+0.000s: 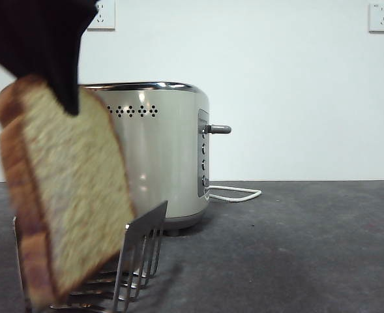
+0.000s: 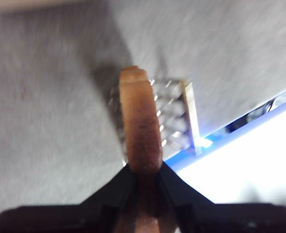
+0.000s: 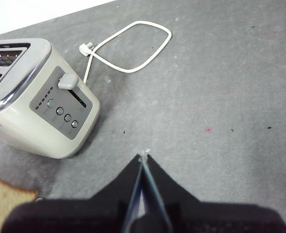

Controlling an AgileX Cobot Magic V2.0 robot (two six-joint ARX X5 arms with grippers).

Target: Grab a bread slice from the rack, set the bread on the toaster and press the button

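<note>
My left gripper (image 2: 143, 171) is shut on the slice of bread (image 1: 64, 189), gripping its crusted top edge (image 2: 140, 121). The tan slice hangs tilted at the front left, its lower end still among the silver wire rack (image 1: 136, 254); the rack also shows under it in the left wrist view (image 2: 179, 116). In the front view this gripper (image 1: 64, 88) comes in dark from the top left. The cream toaster (image 1: 162, 156) stands behind, its grey lever button (image 1: 219, 129) sticking out to the right. My right gripper (image 3: 143, 158) is shut and empty, above bare table right of the toaster (image 3: 41, 97) and its button (image 3: 68, 81).
A white power cord (image 3: 133, 46) loops on the grey table beyond the toaster, also seen in the front view (image 1: 236, 193). Two wall sockets (image 1: 382, 17) sit on the white wall. A corner of the bread (image 3: 7, 206) shows in the right wrist view.
</note>
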